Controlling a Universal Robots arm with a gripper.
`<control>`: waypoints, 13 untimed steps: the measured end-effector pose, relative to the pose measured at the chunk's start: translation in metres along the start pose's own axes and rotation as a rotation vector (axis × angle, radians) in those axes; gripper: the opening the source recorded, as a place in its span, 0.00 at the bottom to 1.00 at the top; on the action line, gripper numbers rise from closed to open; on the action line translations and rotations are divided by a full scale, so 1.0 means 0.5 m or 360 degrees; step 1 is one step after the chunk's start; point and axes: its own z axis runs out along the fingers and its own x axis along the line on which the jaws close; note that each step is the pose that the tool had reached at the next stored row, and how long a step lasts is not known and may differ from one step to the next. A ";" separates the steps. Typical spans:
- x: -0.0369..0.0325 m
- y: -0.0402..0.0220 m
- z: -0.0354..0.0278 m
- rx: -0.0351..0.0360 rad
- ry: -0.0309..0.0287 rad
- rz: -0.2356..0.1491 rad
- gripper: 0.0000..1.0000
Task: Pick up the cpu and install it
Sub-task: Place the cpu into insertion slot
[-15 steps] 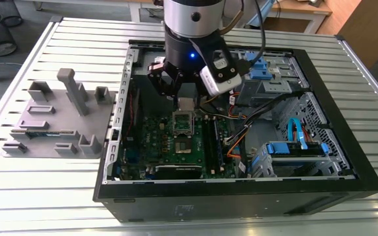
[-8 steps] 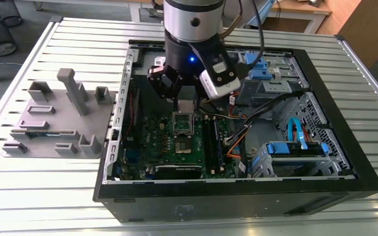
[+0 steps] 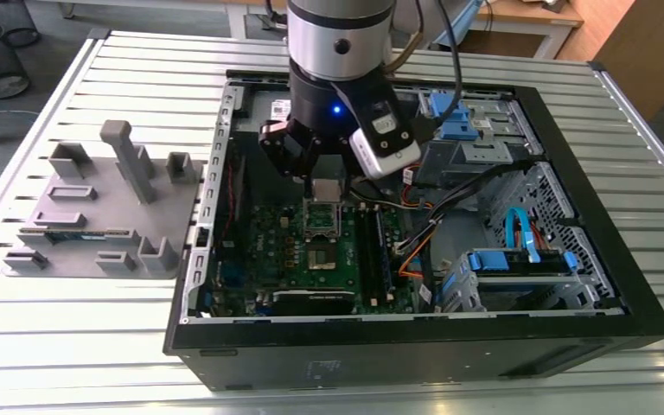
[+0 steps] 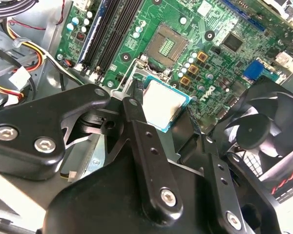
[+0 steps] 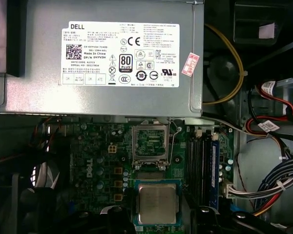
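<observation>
Silvery cpu (image 4: 162,102) is pinched by the fingers (image 4: 136,109) of the gripper (image 4: 164,111); the labelled grey box (image 5: 39,58) is shown in the first wrist view, where the fingers are cut off.

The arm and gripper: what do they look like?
The arm is a silver-grey cylinder with a black band and a small blue light. Dark cables run beside it. A white box is mounted on its side. The gripper is matte black, its linked jaws studded with silver bolts.
</observation>
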 end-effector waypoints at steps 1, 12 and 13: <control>0.000 0.000 0.000 0.0000 0.00001 0.0000 0.47; 0.000 0.000 0.004 -0.0001 -0.00005 0.0000 0.47; 0.000 0.000 0.005 0.0000 -0.00001 0.0000 0.47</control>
